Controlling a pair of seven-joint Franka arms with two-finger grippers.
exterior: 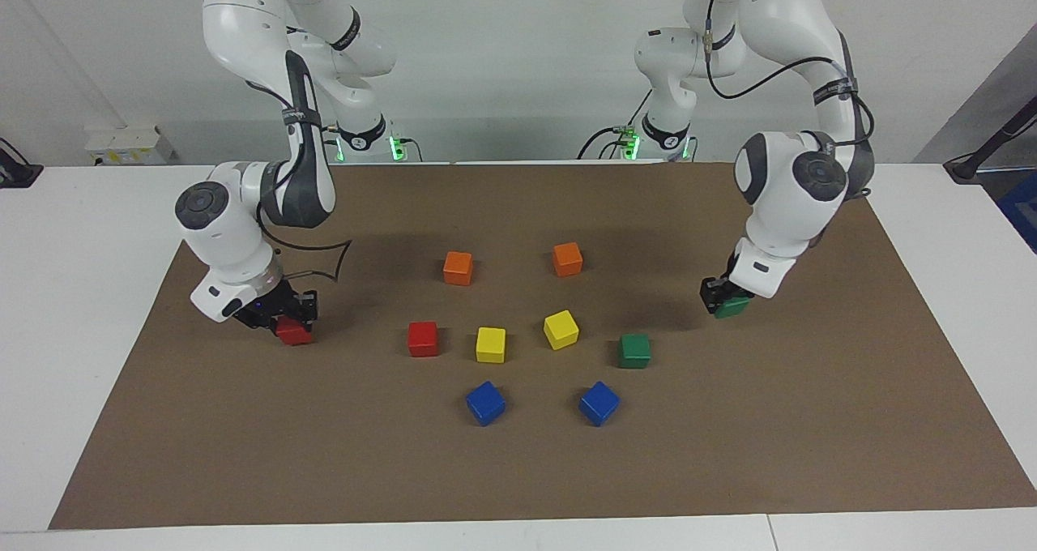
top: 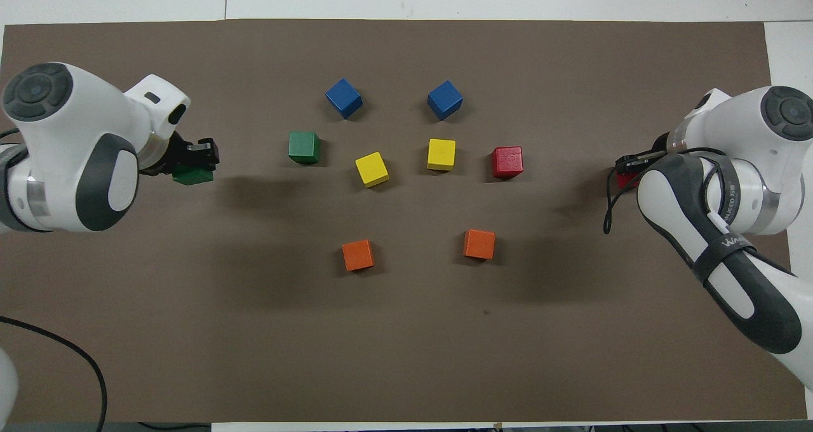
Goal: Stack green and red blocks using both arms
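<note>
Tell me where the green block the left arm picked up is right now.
The held green block is in the left gripper, over bare brown mat toward the left arm's end of the table, away from the free green block.

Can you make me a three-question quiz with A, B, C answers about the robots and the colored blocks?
1. Where is the free green block?
A. On an orange block
B. On the mat, beside a yellow block
C. In the right gripper

2. How many blocks lie free on the mat, with no gripper on them?
A. Eight
B. Five
C. Ten

3. What is the left gripper doing?
A. Jaws shut on a green block
B. Jaws wide open, empty
C. Holding a blue block

Answers:
1. B, it sits flat on the mat next to the yellow block.
2. A, two orange, two yellow, two blue, one red and one green.
3. A, a green block sits between its jaws; the right gripper holds a red block.
</note>
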